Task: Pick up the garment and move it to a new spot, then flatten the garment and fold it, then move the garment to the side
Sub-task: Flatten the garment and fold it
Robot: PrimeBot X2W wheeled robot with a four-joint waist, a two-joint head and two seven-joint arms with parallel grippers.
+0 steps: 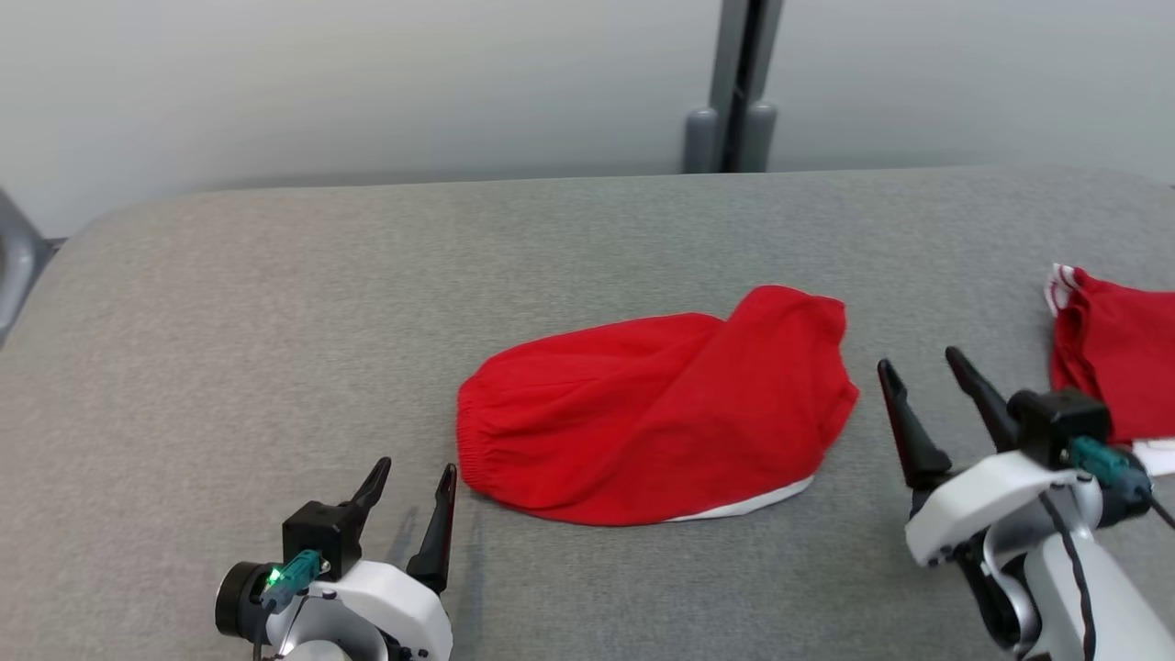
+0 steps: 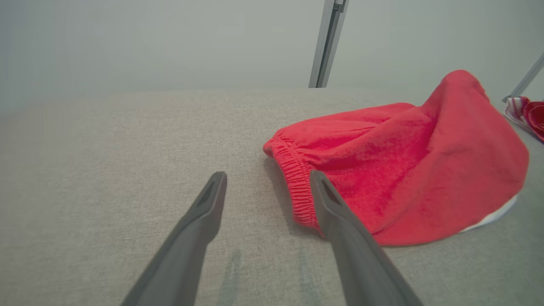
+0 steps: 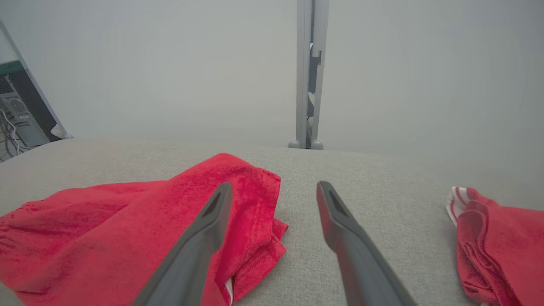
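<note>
**Red garment lies free on grey surface**

The red terry-cloth garment (image 1: pixel 656 413) rests mid-surface (image 1: pixel 275 294) on grey fabric. The left claw (image 1: pixel 415 473) and right claw (image 1: pixel 920 363) flank it, both released and empty. Behind it stand a pale wall (image 1: pixel 367 83) and a grey post (image 1: pixel 734 83).

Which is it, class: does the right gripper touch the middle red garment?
Apart. Head view shows grey surface between the right gripper and the garment, along its right edge.

left hand (image 1: pixel 415 468) — spread, empty | right hand (image 1: pixel 920 360) — spread, empty
</note>
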